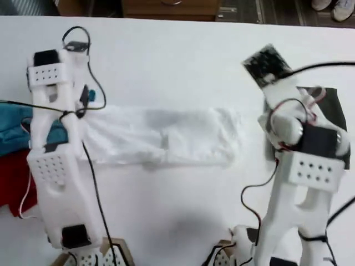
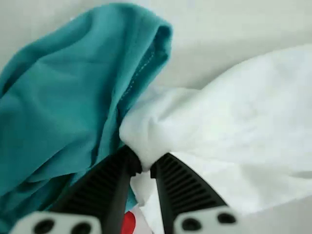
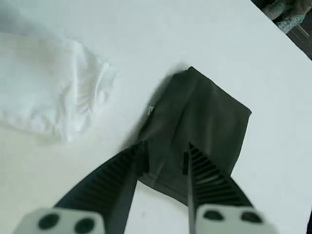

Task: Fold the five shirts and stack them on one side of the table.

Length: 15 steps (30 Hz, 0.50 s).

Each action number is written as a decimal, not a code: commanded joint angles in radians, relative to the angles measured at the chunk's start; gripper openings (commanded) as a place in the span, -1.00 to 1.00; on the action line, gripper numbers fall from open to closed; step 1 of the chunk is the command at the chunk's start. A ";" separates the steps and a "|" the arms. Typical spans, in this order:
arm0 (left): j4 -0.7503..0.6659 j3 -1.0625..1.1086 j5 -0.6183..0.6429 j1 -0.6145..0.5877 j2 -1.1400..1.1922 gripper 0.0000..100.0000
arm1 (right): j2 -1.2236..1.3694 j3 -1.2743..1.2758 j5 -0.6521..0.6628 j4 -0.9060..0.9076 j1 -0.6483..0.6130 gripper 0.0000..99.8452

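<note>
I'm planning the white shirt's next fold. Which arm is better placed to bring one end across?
Left, probably. The left gripper is shut on the white shirt at its end beside the teal shirt and could carry it over. The right gripper is open above the folded dark shirt, off the white one.

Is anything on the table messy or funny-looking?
Yes. The teal shirt and red shirt lie crumpled in a heap at one end of the table, unfolded, while the dark shirt at the other end is folded flat.
</note>
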 commanded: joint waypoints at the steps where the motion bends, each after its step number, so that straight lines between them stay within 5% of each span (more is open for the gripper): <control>1: 0.020 -0.001 -0.011 0.117 -0.063 -0.96 | -0.059 0.044 0.009 0.004 0.110 -0.75; 5: 0.020 0.031 0.028 0.262 -0.101 -0.96 | -0.071 0.147 0.109 -0.022 0.182 -0.75; 15: 0.017 0.024 0.060 0.671 -0.288 -0.96 | -0.067 0.371 0.118 -0.248 0.469 -0.75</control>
